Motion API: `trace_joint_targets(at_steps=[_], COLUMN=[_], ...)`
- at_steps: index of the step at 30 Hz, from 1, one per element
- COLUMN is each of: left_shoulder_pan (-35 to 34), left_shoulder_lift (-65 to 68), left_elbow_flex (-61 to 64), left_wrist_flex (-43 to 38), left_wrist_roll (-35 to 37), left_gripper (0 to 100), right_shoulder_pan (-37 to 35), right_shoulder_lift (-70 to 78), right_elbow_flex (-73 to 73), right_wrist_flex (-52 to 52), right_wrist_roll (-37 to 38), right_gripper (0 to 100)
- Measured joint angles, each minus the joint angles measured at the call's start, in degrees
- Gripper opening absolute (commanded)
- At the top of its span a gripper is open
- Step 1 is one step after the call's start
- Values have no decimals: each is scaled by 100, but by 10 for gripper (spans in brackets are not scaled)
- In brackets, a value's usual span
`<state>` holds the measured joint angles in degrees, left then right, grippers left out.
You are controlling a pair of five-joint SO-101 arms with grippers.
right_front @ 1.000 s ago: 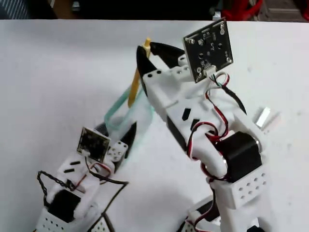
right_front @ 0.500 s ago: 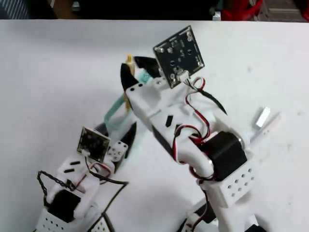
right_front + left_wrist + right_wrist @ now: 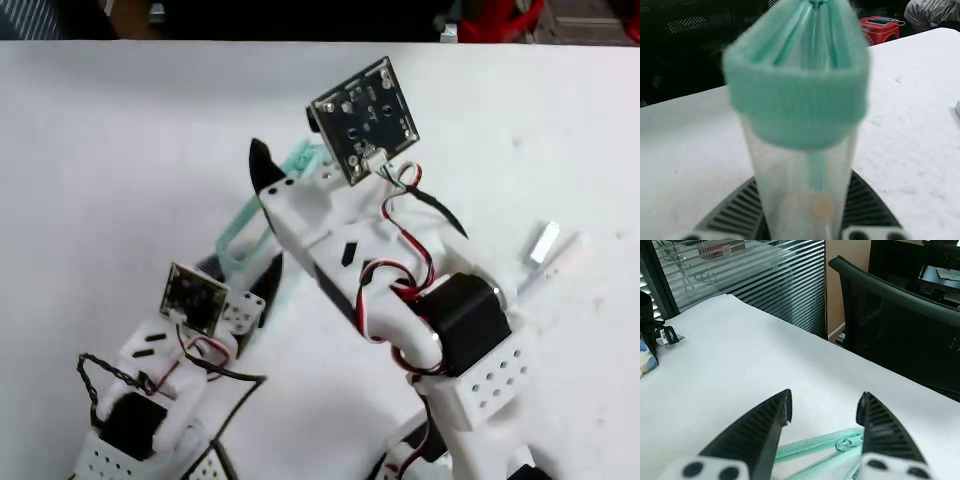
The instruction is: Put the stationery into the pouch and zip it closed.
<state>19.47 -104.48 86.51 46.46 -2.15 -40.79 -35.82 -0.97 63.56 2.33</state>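
Note:
The clear pouch (image 3: 237, 228) with a teal zipper is held up off the white table, and my left gripper (image 3: 240, 275) is shut on its lower end. In the left wrist view the pouch (image 3: 800, 100) rises between the jaws, its teal mouth at the far end and a faint orange shape low inside it. My right gripper (image 3: 285, 150) hangs over the pouch's mouth. The right wrist view has this gripper (image 3: 825, 397) open with nothing between its fingers, and the teal zipper (image 3: 815, 447) just below. A small white and silver item (image 3: 547, 243) lies on the table to the right.
The right arm's body (image 3: 440, 320) crosses the middle of the table. The table's far edge (image 3: 150, 42) runs along the top, with a black chair (image 3: 900, 315) and window blinds (image 3: 750, 270) beyond. A black object with a tag (image 3: 667, 335) stands on the table farther off.
My right gripper swung left to above the pouch's mouth with a yellow pencil between its fingers. The pencil no longer shows and the fingers stand open. The left arm kept still.

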Motion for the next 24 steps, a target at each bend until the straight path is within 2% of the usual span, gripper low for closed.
trace_joint_targets(at_steps=[5,10,13,16,24], left_shoulder_pan=[0,-105,-299,-299,-299], left_shoulder_lift=[0,0,88,70,70], left_elbow_flex=[0,-9,-246,-431,-457], left_wrist_flex=[0,26,404,721,765], left_wrist_roll=[0,62,492,536,536], left_gripper=[142,221,222,222,197], right_shoulder_pan=[9,176,545,1002,2224], right_shoulder_lift=[0,0,0,0,0], right_elbow_flex=[0,35,229,536,1855], right_wrist_flex=[0,0,35,88,97], right_wrist_roll=[0,0,0,0,0], right_gripper=[202,202,202,202,202])
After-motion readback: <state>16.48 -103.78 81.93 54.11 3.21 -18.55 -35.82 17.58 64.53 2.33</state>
